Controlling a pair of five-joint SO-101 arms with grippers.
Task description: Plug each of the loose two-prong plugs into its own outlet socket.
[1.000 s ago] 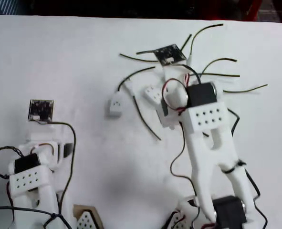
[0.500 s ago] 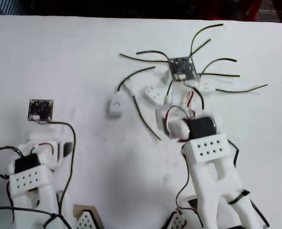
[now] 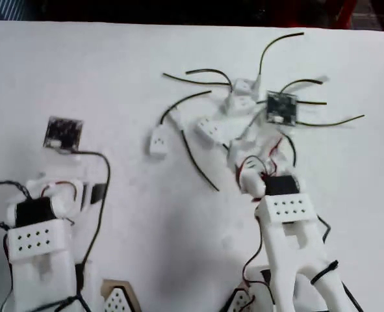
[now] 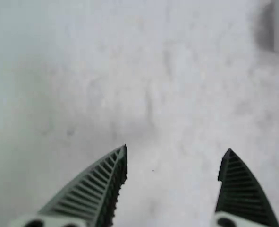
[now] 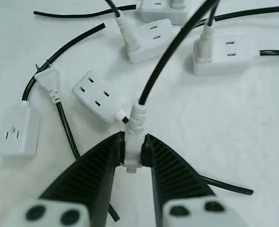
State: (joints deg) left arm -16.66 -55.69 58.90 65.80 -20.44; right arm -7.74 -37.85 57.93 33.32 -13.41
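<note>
Insertion step: right gripper [image 5: 133, 142] clamped on a white two-prong plug [image 5: 135, 118]; left gripper [image 4: 176, 152] spread apart over the bare table [image 4: 130, 71].
The plug sits between ribbed black jaws, and its prong direction cannot be told. A free outlet block [image 5: 97, 96] lies just ahead of the fingertips, slightly aside. Square the prongs to one slot pair before pushing. The smooth, light plastic block probably slides on the matte table unless braced. The round black cord [image 5: 167, 52] looks stiff and may twist the plug.
</note>
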